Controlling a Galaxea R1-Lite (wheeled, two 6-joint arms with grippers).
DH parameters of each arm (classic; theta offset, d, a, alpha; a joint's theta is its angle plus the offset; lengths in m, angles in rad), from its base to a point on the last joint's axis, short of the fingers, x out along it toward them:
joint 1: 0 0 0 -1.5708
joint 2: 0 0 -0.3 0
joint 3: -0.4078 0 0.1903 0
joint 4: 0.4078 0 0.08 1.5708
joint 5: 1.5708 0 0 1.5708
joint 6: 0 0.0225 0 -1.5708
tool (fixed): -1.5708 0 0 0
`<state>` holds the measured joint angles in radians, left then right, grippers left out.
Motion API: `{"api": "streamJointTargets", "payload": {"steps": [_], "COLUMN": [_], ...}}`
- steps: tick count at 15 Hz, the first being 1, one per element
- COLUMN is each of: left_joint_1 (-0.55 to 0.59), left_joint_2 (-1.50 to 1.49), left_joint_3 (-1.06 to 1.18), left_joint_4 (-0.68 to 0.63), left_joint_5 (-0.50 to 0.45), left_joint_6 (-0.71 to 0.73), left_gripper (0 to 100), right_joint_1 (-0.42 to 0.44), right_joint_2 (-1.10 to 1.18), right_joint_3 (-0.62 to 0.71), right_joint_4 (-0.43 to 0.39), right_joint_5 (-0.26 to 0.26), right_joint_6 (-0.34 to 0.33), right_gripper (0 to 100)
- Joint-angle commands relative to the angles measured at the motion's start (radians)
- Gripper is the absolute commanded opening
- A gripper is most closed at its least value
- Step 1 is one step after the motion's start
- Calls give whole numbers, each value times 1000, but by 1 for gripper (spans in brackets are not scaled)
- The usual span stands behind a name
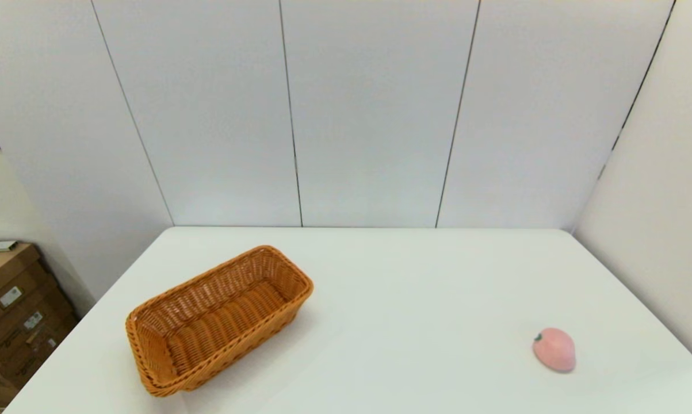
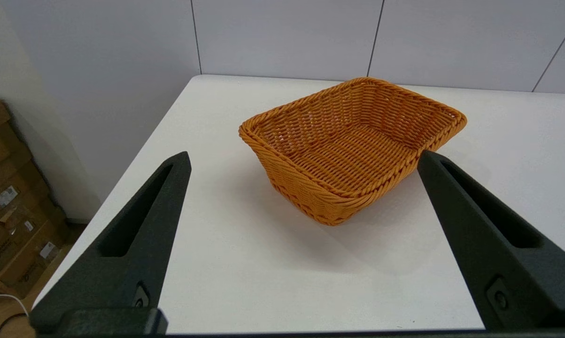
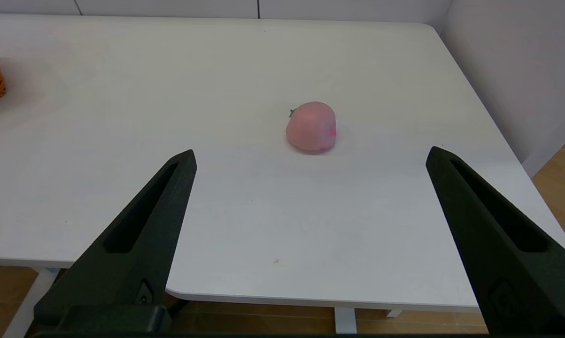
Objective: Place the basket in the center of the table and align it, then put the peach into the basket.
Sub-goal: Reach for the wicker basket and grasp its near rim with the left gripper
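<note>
Two grippers hung back, spread, empty. Basket [image 1: 219,319] sat skewed on bench [image 1: 415,299] left of centre; peach [image 1: 554,349] well apart, right. Left gripper [image 2: 303,159] should probably pinch the near rim, slide centreward, square it.

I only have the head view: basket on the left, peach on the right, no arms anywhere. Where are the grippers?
Observer: The left gripper is back near the table's near edge, fingers wide open, facing the basket without touching it.
Operator: And the right one?
Observer: The right gripper sits off the near edge above the floor, also open, with the peach lying ahead between its finger lines, untouched.
Operator: Anything inside the basket?
Observer: No. The left wrist view looks right down into it and shows only bare weave on the bottom.
Operator: Peach stem?
Observer: The right wrist view shows the stem mark at the peach's upper left.
</note>
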<state>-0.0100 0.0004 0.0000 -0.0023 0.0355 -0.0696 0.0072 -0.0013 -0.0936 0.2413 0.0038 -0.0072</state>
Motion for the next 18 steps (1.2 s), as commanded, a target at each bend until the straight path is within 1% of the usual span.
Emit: {"api": "streamJointTargets", "payload": {"steps": [1,3,4,5,7,8,9,11,12,13,18], "left_joint_1": [-1,-1,1,1,1,-1,1,1,1,1,1], "left_joint_2": [-2,-2,-2,4,84,151,234,452,520,725,1159], "left_joint_3": [0,-5,-31,-94,-265,-319,-354,-410,-423,-463,-549], "left_joint_4": [-1,-1,2,33,208,263,283,286,288,288,288], "left_joint_5": [1,1,-2,-3,-16,-26,-28,-20,-19,-17,-22], "left_joint_6": [-3,-3,-9,-29,-96,-131,-174,-299,-338,-447,-635], "left_gripper": [100,100,100,100,100,100,100,100,100,100,100], "right_joint_1": [0,0,0,0,0,0,0,0,0,0,0], "right_joint_2": [1,1,0,0,1,1,1,1,1,1,1], "right_joint_3": [0,0,0,0,0,0,0,0,0,0,0], "right_joint_4": [1,1,1,1,1,1,1,0,0,0,0], "right_joint_5": [-1,-1,-1,-1,-7,-7,-7,-7,-7,-7,-8], "right_joint_6": [6,6,6,6,6,6,6,6,6,7,7], "right_gripper": [100,100,100,100,100,100,100,100,100,100,100]}}
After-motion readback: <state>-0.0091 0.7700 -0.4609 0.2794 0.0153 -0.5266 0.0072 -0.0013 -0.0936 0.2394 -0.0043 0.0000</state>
